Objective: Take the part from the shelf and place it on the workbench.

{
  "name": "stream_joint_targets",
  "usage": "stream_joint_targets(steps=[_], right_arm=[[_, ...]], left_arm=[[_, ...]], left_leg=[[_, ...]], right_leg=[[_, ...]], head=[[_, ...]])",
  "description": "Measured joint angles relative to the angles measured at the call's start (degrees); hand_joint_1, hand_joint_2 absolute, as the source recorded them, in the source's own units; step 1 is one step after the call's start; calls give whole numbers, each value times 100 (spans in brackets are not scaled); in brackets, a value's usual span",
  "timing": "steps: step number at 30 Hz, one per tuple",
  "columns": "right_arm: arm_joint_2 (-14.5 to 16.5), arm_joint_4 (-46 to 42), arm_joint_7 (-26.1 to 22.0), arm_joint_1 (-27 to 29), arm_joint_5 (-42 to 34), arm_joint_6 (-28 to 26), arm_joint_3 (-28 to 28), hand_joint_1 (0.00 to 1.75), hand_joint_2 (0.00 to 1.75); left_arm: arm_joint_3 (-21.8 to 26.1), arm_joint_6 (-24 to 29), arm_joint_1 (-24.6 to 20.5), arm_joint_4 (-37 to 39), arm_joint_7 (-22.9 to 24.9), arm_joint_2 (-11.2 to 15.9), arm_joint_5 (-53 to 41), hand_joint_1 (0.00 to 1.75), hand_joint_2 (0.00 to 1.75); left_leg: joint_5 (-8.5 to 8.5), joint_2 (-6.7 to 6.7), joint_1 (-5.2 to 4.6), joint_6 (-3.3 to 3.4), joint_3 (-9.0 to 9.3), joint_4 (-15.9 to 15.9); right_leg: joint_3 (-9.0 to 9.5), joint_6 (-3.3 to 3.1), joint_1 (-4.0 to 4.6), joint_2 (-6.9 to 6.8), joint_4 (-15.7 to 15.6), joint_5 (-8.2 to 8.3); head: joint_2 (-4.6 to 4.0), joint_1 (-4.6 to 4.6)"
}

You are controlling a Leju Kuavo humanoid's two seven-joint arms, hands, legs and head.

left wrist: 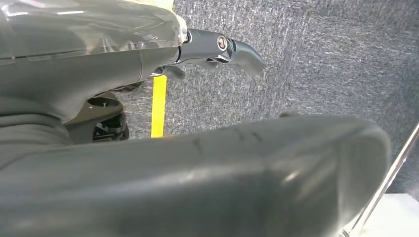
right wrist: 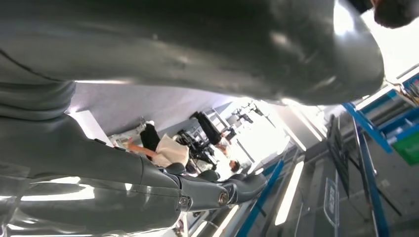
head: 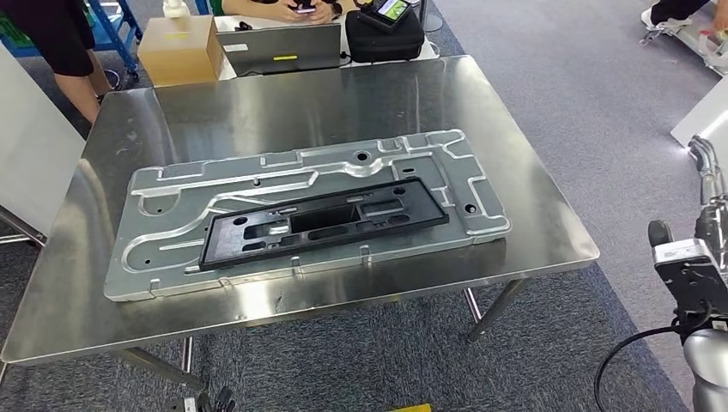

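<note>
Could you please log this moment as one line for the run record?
black part: lying on grey plate | workbench: holds both | left robot hand: empty | right robot hand: empty

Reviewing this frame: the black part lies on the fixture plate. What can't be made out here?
- Left robot hand: left wrist view, the thick thumb fills the foreground; whether it holds anything is unclear.
- Right robot hand: right wrist view, glare and the grey cover hide most of it.
- Black part on the plate: head view, its underside is hidden.
- Person: cut off by the top edge.
</note>
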Motion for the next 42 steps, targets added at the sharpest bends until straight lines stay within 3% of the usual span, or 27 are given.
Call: stream_joint_targets(steps=[2, 5, 6, 7, 8, 11, 13, 15, 16, 17, 18, 20, 21, 22, 23, 25, 27, 29, 31, 33, 35, 37, 39, 40, 41, 42], right_arm=[[-1, -1, 0, -37, -29, 12, -10, 0, 0], [-2, -2, 1, -63, -43, 18, -15, 0, 0], [-2, -2, 1, -65, -44, 19, -16, 0, 0], [-2, -1, 0, -67, -45, 20, -17, 0, 0], [-2, -1, 0, -68, -45, 21, -19, 0, 0], [-8, -3, 1, -75, -50, 28, -45, 0, 0], [-39, -7, 8, -82, -68, 63, -76, 0, 0], [-100, -11, 33, -70, -120, 119, -125, 0, 0], [-137, -14, 47, -52, -158, 145, -161, 0, 0], [-176, -17, 61, -26, -202, 168, -201, 0, 0], [-214, -22, 68, 6, -247, 184, -244, 0, 0], [-279, -43, 78, 103, -361, 213, -347, 0, 0], [-308, -63, 88, 173, -435, 240, -416, 0, 0], [-334, -91, 107, 251, -515, 277, -498, 0, 0], [-362, -128, 134, 332, -597, 333, -600, 0, 0], [-407, -237, 182, 504, -752, 496, -865, 0, 0], [-424, -407, 198, 687, -861, 727, -1207, 0, 0], [-391, -589, 181, 837, -879, 993, -1558, 0, 0], [-280, -738, 161, 927, -845, 1226, -1855, 0, 0], [-173, -838, 157, 978, -815, 1343, -2032, 0, 0], [-146, -869, 160, 996, -801, 1368, -2076, 0, 0], [-138, -874, 159, 1000, -800, 1369, -2083, 0, 0], [-109, -906, 157, 1021, -781, 1378, -2124, 0, 0], [-71, -935, 155, 1033, -764, 1395, -2172, 0, 0], [10, -979, 125, 1053, -729, 1457, -2262, 0, 0], [101, -1015, 81, 1062, -692, 1527, -2353, 0, 0]], left_arm=[[2, 0, 10, 3, -20, 3, -3, 0, 0], [3, 0, 14, 8, -32, 4, -8, 0, 0], [3, 0, 15, 10, -33, 4, -9, 0, 0], [3, 0, 16, 13, -33, 4, -9, 0, 0], [3, 0, 16, 15, -33, 4, -11, 0, 0], [3, 0, -2, 19, -36, 3, -24, 0, 0], [3, 2, -13, 22, -39, -5, -40, 0, 0], [3, 5, -12, 30, -42, -18, -61, 0, 0], [3, 6, -15, 34, -43, -25, -69, 0, 0], [3, 4, -18, 38, -44, -36, -76, 0, 0], [3, 1, -22, 40, -45, -49, -81, 0, 0], [3, -10, -24, 42, -46, -75, -103, 0, 0], [3, -16, -21, 44, -45, -87, -124, 0, 0], [3, -25, -18, 45, -44, -96, -150, 0, 0], [1, -34, -17, 46, -40, -104, -179, 0, 0], [-19, -53, -20, 47, -25, -126, -241, 0, 0], [-62, -75, -30, 47, 1, -158, -304, 0, 0], [-111, -94, -40, 47, 30, -185, -362, 0, 0], [-140, -99, -44, 49, 50, -199, -397, 0, 0], [-150, -98, -41, 51, 57, -205, -407, 0, 0], [-154, -98, -40, 51, 59, -205, -408, 0, 0], [-156, -98, -39, 51, 60, -205, -409, 0, 0], [-166, -98, -38, 51, 63, -205, -419, 0, 0], [-174, -98, -41, 51, 64, -205, -430, 0, 0], [-198, -96, -44, 51, 71, -205, -453, 0, 0], [-222, -92, -48, 51, 79, -205, -474, 0, 0]], left_leg=[[-232, 0, 9, -85, -118, 196], [-1023, 11, 93, -212, -443, 1231], [-1158, 14, 123, -243, -493, 1545], [-1171, 15, 147, -267, -451, 1680], [-1073, 17, 167, -284, -293, 1576], [-796, 17, 189, -275, 581, 398], [-803, 8, 164, -204, 839, -45], [-723, 8, 146, -107, 796, -91], [-665, 19, 147, -52, 762, -113], [-593, 29, 152, 8, 711, -136], [-514, 41, 158, 54, 645, -155], [-380, 50, 140, 100, 480, -150], [-313, 51, 127, 106, 386, -142], [-249, 51, 115, 108, 291, -131], [-189, 51, 104, 107, 196, -116], [-85, 47, 91, 94, 32, -70], [-4, 30, 70, 53, -55, -29], [82, 20, 69, -9, -66, -36], [125, 16, 69, -78, -97, -47], [-59, 14, 65, -132, -173, 51], [-236, 17, 75, -150, -214, 141], [-279, 17, 78, -153, -227, 173], [-553, 19, 100, -182, -286, 417], [-789, 21, 121, -209, -337, 722], [-882, 23, 147, -242, -285, 1034], [-850, 24, 167, -262, -128, 1163]], right_leg=[[-97, -90, -37, -20, -18, 102], [-309, -133, -48, -36, -12, 267], [-386, -123, -52, -40, -3, 321], [-460, -110, -58, -43, 9, 370], [-529, -90, -67, -47, 24, 413], [-682, -4, -92, -55, 76, 528], [-705, 80, -94, -58, 73, 610], [-705, 170, -107, -57, 37, 690], [-733, 204, -116, -53, 61, 648], [-786, 228, -126, -48, 162, 502], [-866, 242, -132, -42, 371, 257], [-1056, 265, -127, -36, 1059, -318], [-1108, 274, -123, -35, 1391, -470], [-1095, 277, -119, -33, 1596, -490], [-984, 269, -115, -33, 1607, -392], [-455, 222, -95, -33, 1052, -138], [140, 157, -49, -41, 242, -164], [347, 100, -4, -47, -109, -243], [267, 34, -23, -58, -140, -124], [155, -32, -64, -71, -174, 4], [100, -57, -71, -72, -175, 48], [90, -61, -73, -72, -175, 57], [27, -69, -76, -70, -172, 107], [-45, -70, -78, -70, -167, 163], [-196, -58, -79, -73, -141, 262], [-350, -39, -81, -76, -108, 361]], head=[[0, -1], [0, -1], [0, -1], [0, -1], [0, -1], [1, 1], [1, 0], [1, -1], [1, -2], [0, -2], [0, -2], [0, -1], [0, -1], [0, -1], [0, -1], [1, -2], [1, -3], [1, -10], [1, -15], [0, -17], [0, -20], [0, -21], [1, -23], [1, -23], [1, -24], [0, -24]])
